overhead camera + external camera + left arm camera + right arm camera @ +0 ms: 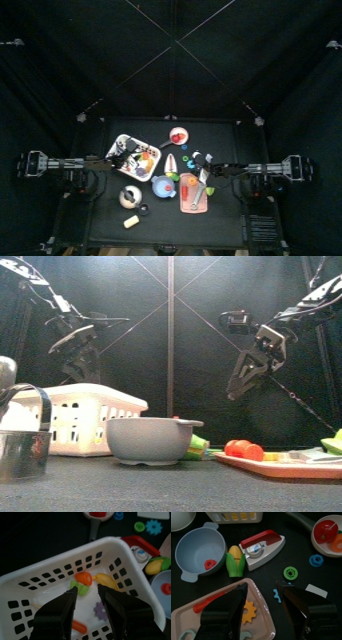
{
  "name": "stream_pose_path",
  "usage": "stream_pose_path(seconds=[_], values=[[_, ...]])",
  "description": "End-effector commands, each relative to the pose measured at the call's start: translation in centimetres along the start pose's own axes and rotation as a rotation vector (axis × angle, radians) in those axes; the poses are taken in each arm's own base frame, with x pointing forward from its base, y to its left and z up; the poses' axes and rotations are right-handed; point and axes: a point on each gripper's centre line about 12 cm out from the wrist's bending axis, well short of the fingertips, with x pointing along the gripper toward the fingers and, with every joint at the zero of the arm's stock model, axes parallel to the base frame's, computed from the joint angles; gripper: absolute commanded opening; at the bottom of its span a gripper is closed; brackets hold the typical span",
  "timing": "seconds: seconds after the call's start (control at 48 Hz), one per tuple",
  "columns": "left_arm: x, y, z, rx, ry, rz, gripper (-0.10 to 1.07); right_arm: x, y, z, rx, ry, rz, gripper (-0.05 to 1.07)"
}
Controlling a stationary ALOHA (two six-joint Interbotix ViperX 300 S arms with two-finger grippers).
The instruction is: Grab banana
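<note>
The banana (105, 580), a small yellow curved piece, lies on the floor of the white basket (40, 582), touching an orange carrot with a green top (82, 582) on one side and close to a purple flower-shaped piece (101, 611). The left gripper (85, 598) hangs directly over this spot with its jaws spread wide and nothing between them; the banana sits just beyond one fingertip, not yet touched. In the top view the basket (134, 153) stands on the left half of the table (107, 205), with the left arm reaching over it. Outside the basket's rim, an ear of corn (155, 565) lies beside a red and white toy iron (138, 549). The right gripper (264, 592) hovers over the other half of the table, jaws open and empty, above a pink tray (211, 619); past it lie the corn (234, 560), the iron (261, 547), a grey-blue bowl (199, 547) and a green ring (290, 573).
</note>
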Motion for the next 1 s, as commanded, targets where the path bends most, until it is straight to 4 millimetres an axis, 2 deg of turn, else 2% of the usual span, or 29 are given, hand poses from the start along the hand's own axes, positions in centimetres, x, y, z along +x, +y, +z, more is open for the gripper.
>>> stream_pose_path(seconds=[0.0, 0.292, 0.5, 0.625, 0.833, 0.979], values=[[0.5, -0.3, 0.0, 0.006, 0.003, -0.01, 0.79, -0.1, 0.1, 0.6, 0.006, -0.019, 0.007, 0.84], [2.3, -1.3, -0.9, 0.011, 0.055, -0.033, 0.81, -0.1, 0.3, 0.3, -0.006, -0.011, 0.011, 0.84], [3.7, -1.6, -1.7, 0.022, 0.103, -0.015, 0.92, -0.1, 0.1, -0.4, -0.011, 0.005, 0.007, 0.84], [3.8, -1.8, -1.8, 0.043, 0.102, -0.021, 0.97, -0.1, 0.0, -0.4, -0.01, 0.005, 0.005, 0.84], [3.7, -2.9, -1.9, 0.114, 0.067, -0.112, 0.97, 0.0, -0.1, -0.2, -0.006, 0.002, 0.002, 0.84], [3.8, -3.6, -1.6, 0.043, 0.079, -0.162, 0.97, 0.0, -0.1, -0.3, -0.006, 0.006, 0.0, 0.84]])
